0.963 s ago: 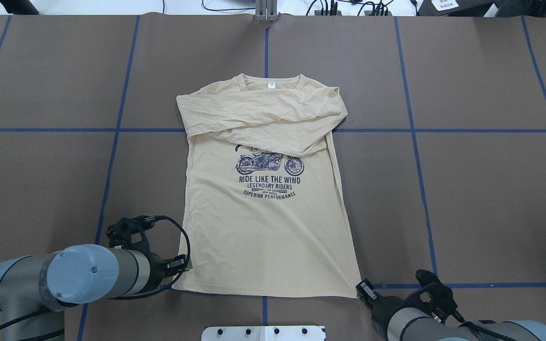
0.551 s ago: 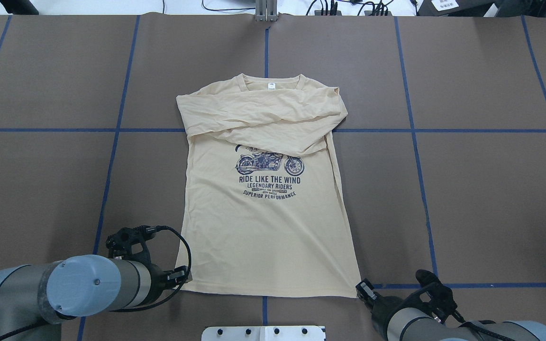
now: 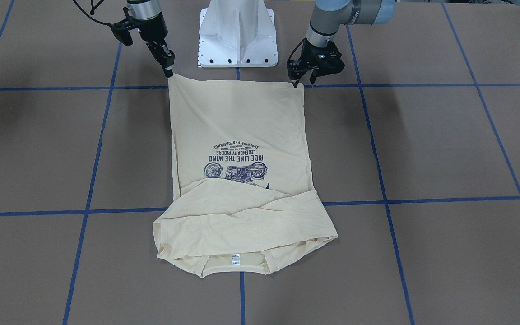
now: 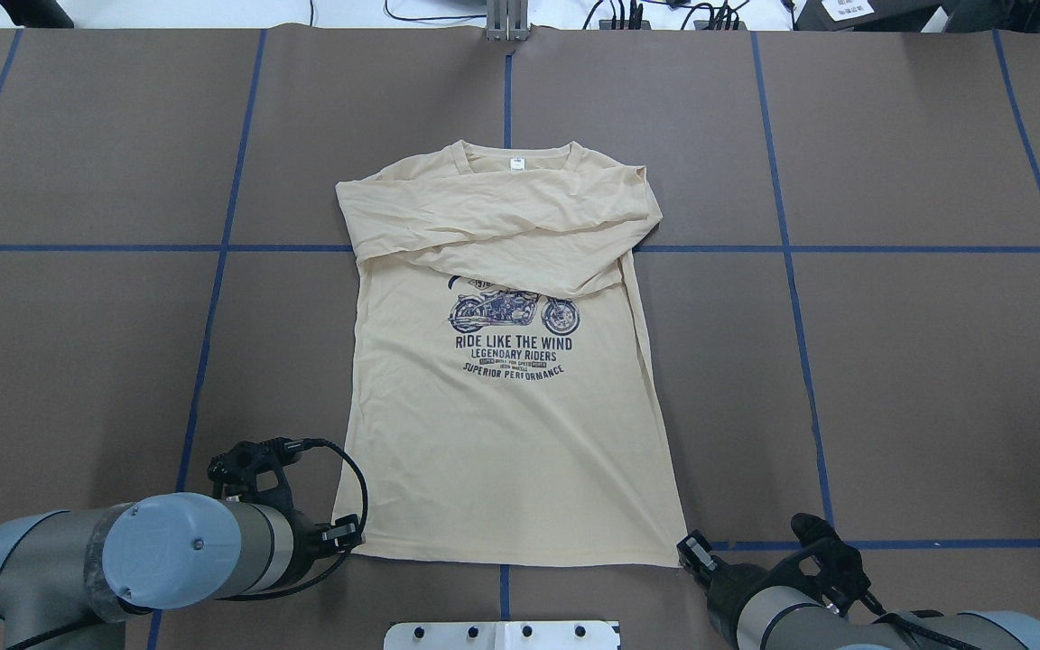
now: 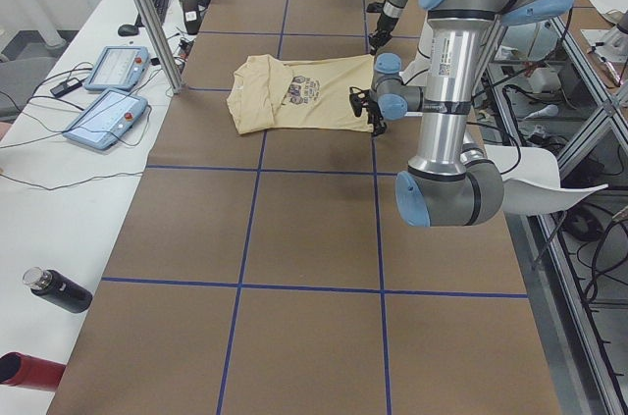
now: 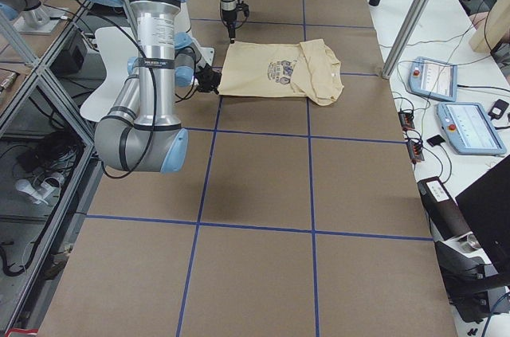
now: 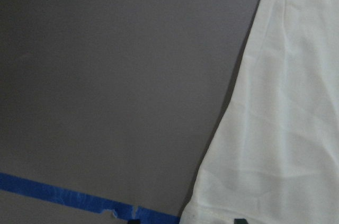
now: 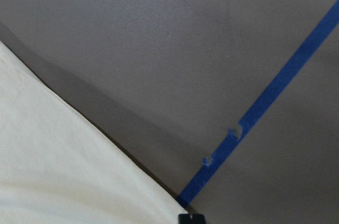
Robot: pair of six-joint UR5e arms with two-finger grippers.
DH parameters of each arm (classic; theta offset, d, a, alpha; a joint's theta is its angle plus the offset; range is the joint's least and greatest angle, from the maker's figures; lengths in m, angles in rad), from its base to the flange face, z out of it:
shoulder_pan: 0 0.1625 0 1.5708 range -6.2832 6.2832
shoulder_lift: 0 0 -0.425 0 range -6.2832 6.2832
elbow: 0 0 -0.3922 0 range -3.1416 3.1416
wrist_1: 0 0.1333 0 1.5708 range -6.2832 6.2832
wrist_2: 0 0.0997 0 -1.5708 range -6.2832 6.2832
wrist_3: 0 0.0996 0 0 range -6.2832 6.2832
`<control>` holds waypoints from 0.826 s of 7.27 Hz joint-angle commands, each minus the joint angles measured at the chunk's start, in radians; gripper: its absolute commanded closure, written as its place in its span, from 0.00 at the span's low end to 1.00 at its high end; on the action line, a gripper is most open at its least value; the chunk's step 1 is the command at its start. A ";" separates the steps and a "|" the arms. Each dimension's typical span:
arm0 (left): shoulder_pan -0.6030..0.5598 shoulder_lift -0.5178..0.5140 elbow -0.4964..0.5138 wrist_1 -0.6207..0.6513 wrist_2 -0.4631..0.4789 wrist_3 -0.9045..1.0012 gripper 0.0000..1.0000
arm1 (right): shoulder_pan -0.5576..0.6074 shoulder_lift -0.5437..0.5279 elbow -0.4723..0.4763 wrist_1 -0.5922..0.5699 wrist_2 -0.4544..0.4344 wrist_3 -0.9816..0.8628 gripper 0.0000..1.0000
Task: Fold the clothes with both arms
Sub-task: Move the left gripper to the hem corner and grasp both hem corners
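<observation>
T-shirt (image 4: 506, 433) lies flat on the worktop (image 4: 935, 361), sleeves (image 4: 493, 226) folded across its chest. I'm at the hem-corner grasp: left hand (image 3: 304, 81) looks open, right hand (image 3: 168, 72) I cannot tell. Next, pinch both corners and lift evenly.

A robotics lab: teach pendants (image 6: 470, 127) and an aluminium post (image 5: 145, 13) beside a tape-gridded table (image 4: 935, 361).

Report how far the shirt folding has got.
Done: both sleeves lie crossed over the T-shirt's chest. In hand: the left end effector, open, and the right end effector, grip unclear, sit at the two hem corners. Left: folding the hem up toward the neck label; the body lies flat at full length.
</observation>
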State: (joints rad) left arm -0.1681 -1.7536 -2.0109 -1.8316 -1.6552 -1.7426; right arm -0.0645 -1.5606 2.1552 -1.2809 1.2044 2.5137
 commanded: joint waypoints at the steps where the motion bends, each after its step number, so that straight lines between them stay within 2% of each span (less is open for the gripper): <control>1: 0.001 0.000 0.001 0.000 0.000 0.000 0.53 | 0.000 -0.001 0.000 -0.002 0.000 -0.001 1.00; 6: 0.010 -0.021 0.015 0.002 -0.002 0.000 0.57 | 0.000 -0.001 0.000 0.000 0.000 -0.001 1.00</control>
State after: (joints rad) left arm -0.1609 -1.7654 -2.0025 -1.8303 -1.6567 -1.7426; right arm -0.0644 -1.5616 2.1552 -1.2814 1.2042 2.5131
